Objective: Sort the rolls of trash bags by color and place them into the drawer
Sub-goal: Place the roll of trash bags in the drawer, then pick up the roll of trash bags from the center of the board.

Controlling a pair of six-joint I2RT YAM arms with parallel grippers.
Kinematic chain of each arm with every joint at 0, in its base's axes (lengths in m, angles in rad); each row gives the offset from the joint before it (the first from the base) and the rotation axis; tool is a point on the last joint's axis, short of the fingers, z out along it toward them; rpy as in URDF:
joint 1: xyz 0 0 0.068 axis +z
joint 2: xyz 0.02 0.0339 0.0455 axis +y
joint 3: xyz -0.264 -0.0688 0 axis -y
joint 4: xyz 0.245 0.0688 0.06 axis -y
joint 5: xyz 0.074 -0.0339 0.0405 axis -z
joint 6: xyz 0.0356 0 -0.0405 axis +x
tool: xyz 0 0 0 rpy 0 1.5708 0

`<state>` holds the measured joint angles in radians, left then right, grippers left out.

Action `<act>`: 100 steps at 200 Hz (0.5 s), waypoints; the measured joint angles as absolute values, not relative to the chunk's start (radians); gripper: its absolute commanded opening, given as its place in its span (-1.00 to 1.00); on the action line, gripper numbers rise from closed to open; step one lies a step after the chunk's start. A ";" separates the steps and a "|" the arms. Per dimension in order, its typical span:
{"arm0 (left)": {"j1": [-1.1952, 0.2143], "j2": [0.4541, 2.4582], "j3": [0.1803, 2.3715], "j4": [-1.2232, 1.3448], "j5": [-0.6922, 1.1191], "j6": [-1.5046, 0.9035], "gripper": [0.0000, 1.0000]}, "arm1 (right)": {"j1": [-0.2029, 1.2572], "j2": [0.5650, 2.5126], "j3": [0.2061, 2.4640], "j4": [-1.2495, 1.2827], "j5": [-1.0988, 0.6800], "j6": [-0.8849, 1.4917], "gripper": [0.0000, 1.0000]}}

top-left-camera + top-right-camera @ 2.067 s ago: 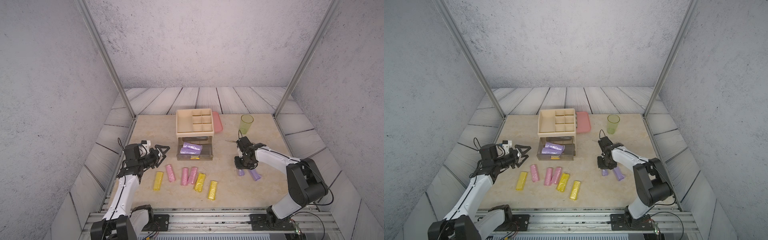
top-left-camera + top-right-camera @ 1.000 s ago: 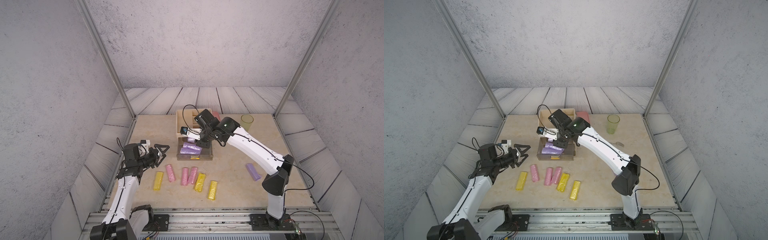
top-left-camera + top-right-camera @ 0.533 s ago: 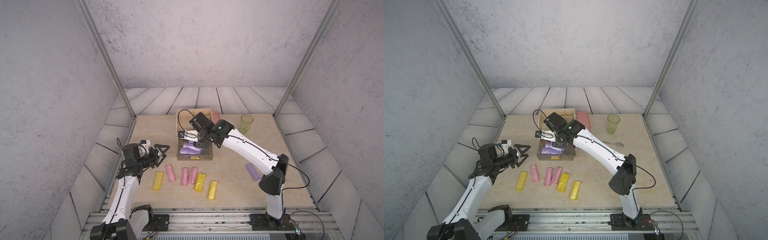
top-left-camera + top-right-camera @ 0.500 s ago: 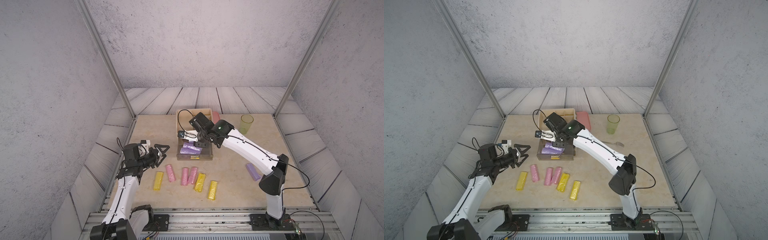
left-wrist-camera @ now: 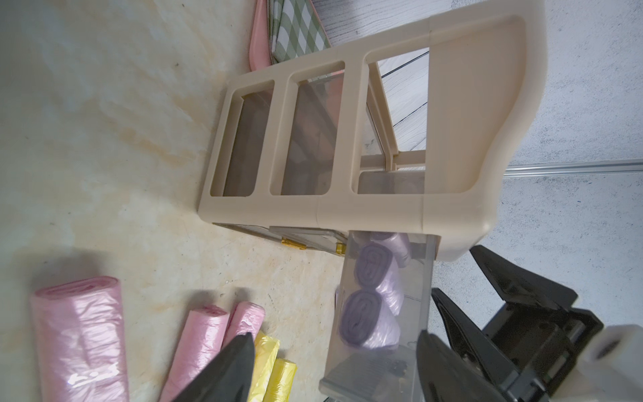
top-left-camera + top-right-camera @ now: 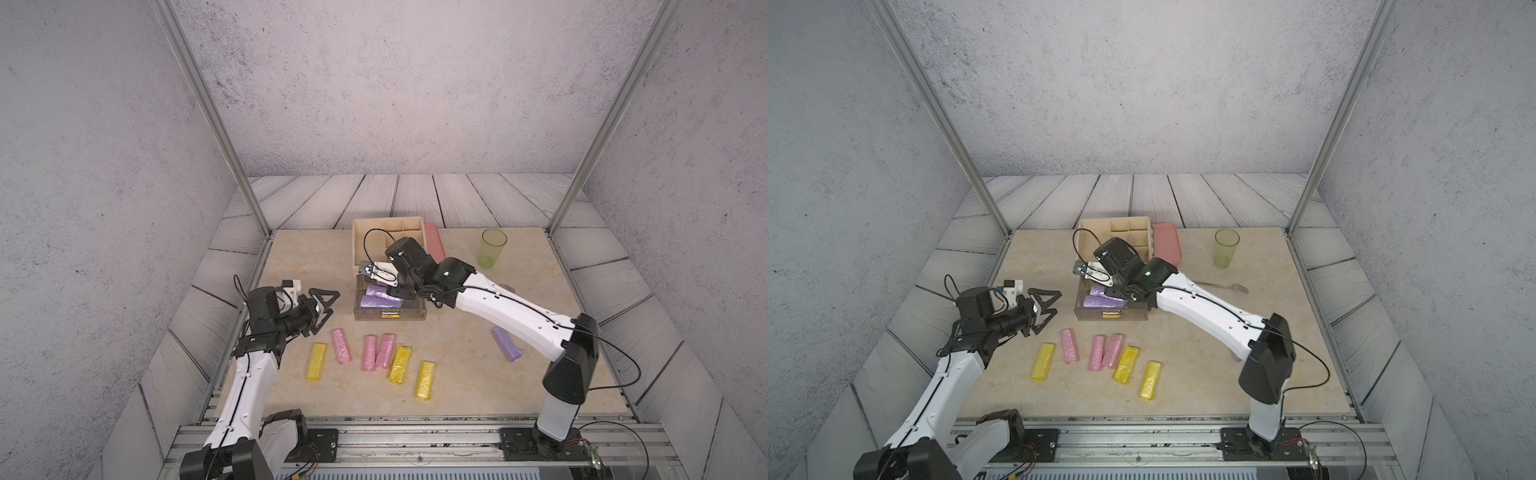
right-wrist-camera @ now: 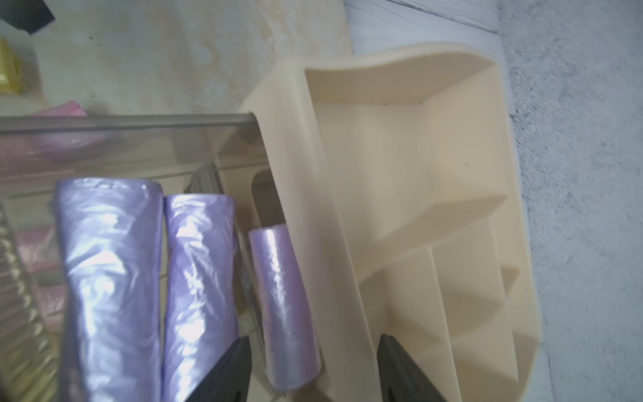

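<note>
Swung from the right of the table (image 6: 465, 374) to above the drawer (image 6: 390, 315); parted the right gripper (image 7: 313, 337) (wider than before); dropped in a third purple roll (image 7: 283, 299).

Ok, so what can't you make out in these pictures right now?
Third purple roll in the drawer: hidden under the right gripper in both top views.
Loose purple roll on the table: the right arm covers nearly all of it in a top view.
Whether the right gripper touches that third roll: its fingers run off the right wrist view's edge.
</note>
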<state>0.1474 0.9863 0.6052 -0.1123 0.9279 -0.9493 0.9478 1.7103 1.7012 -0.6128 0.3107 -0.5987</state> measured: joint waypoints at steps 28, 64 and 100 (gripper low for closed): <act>0.147 0.981 0.619 -0.117 0.928 -0.941 0.58 | 0.912 1.396 1.492 -0.501 0.276 -0.512 0.58; 0.147 0.983 0.626 -0.117 0.928 -0.939 0.58 | 0.704 1.146 1.406 -0.514 0.253 -0.309 0.70; 0.143 0.986 0.627 -0.114 0.928 -0.940 0.58 | 0.461 1.211 1.364 -0.716 0.195 -0.016 0.70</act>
<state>0.1432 0.9855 0.6270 -0.1143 0.9279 -0.9401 0.4614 1.2106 1.3636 -0.7162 0.1951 -0.0162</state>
